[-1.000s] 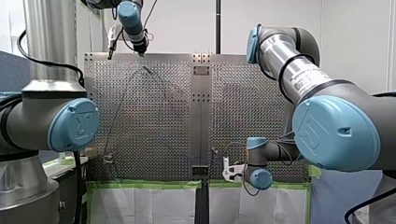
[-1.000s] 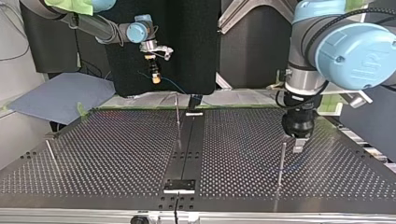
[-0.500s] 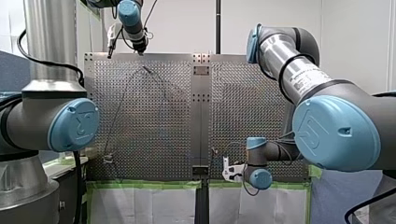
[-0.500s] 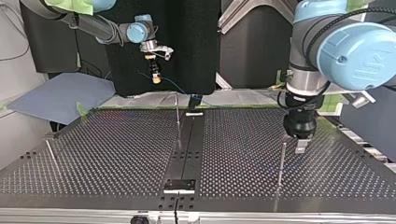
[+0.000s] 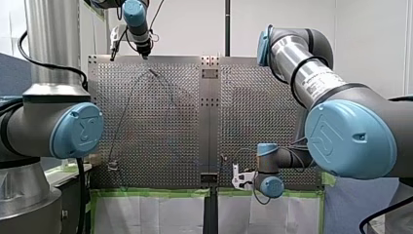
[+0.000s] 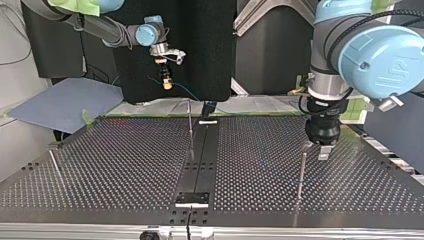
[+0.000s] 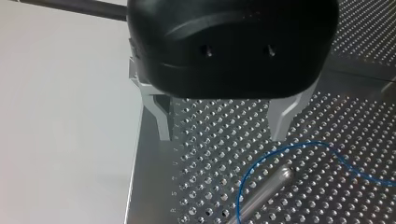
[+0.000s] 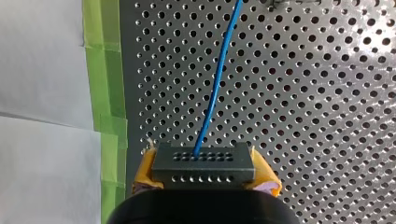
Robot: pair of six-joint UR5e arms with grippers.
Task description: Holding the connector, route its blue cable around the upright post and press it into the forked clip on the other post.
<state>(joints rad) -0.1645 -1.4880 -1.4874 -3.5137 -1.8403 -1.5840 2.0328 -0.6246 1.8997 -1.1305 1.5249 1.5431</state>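
Note:
My right gripper (image 8: 204, 171) has its yellow pads shut on a black connector (image 8: 205, 157). A blue cable (image 8: 218, 88) runs out of the connector over the perforated plate. In the top view this gripper (image 6: 165, 81) hangs above the table's far edge, at the view's left. My left gripper (image 7: 223, 123) stands open with nothing between its metal fingers (image 7: 163, 122). Just ahead of it is an upright post (image 7: 264, 193) with the blue cable (image 7: 261, 161) looped around it. In the top view the left gripper (image 6: 323, 152) hovers beside that post (image 6: 301, 175). I cannot make out a forked clip.
Two more thin posts stand on the perforated table (image 6: 125, 165): one in the middle (image 6: 190, 117) and one at the top view's left (image 6: 54, 162). Green tape (image 8: 105, 84) lines the plate's edge under my right gripper. A dark strip (image 6: 200, 155) runs down the table's middle.
My left gripper has shifted slightly toward the top view's right, beside the post. My right gripper has held still with the connector.

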